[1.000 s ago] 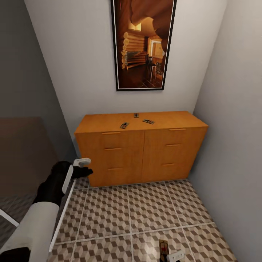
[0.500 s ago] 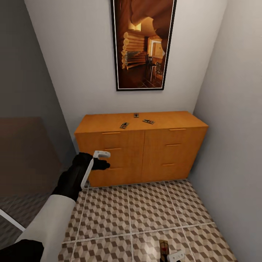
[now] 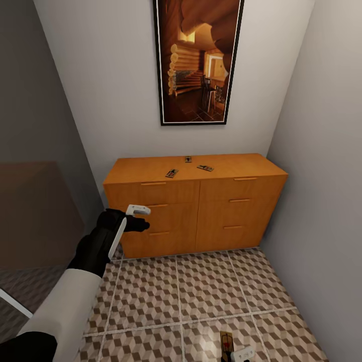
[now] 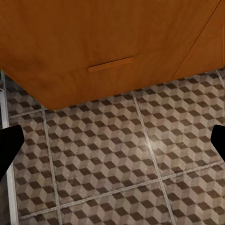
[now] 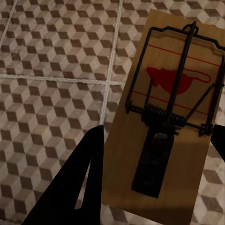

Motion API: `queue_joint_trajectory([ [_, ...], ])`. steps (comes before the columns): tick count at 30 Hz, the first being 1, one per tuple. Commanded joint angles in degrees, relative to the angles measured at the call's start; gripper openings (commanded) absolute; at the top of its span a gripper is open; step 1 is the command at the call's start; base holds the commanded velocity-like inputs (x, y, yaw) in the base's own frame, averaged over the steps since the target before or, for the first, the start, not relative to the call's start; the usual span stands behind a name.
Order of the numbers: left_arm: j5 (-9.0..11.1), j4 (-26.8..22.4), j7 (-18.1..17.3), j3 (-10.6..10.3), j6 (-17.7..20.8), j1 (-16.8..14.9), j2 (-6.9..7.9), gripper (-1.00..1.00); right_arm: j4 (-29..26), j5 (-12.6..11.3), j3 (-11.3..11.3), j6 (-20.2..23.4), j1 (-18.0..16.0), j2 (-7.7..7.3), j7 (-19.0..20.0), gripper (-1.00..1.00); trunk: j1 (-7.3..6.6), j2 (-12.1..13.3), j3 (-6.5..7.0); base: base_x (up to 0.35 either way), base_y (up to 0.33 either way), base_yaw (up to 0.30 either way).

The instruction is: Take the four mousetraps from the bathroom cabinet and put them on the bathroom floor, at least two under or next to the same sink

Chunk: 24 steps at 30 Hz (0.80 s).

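**Wooden trap between my right gripper's fingers, three more on the cabinet**

Orange-brown cabinet (image 3: 196,201) stands against the wall ahead, with three traps (image 3: 172,173) (image 3: 188,159) (image 3: 205,168) lying apart on its top. My left gripper (image 3: 143,226) hovers in front of the left drawers, fingers spread wide, nothing between them. My right gripper (image 5: 154,173) is low over the tiled floor (image 3: 201,291), its fingers on either side of the fourth trap (image 5: 171,117), not yet gripping it, spring side up
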Motion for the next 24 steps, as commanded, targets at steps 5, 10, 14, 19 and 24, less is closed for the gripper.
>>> queue_joint_trajectory([
  [5,-0.4,-0.4,-0.5,0.0,0.2,0.0,0.00,1.00,0.0,0.2,0.2,-0.2,0.0,-0.01,0.0,-1.00,0.00,0.0,-0.15,0.000,0.000,0.000],
  [10,-0.4,-1.2,-0.5,0.0,0.2,0.0,0.00,1.00,0.0,0.2,0.2,-0.2,0.0,-0.01,-0.1,-1.00,0.00,0.0,-0.18,0.000,0.000,0.000],
  [14,-0.4,-2.7,-0.5,0.0,0.2,0.0,0.00,1.00,0.0,0.2,0.2,-0.2,0.0,-0.01,-0.1,-1.00,0.00,0.0,-0.19,0.000,0.000,0.000],
  [19,-0.2,-4.3,-0.7,0.1,0.3,0.0,-0.15,1.00,0.0,0.2,0.2,-0.2,0.0,0.01,-0.2,-1.00,0.00,0.0,-0.19,0.000,0.000,0.000],
  [24,0.0,-4.6,-0.7,0.4,0.4,-0.1,-0.79,1.00,0.0,0.2,0.2,-0.1,0.0,0.06,-0.2,-1.00,0.00,0.0,-0.19,0.000,0.000,0.000],
])
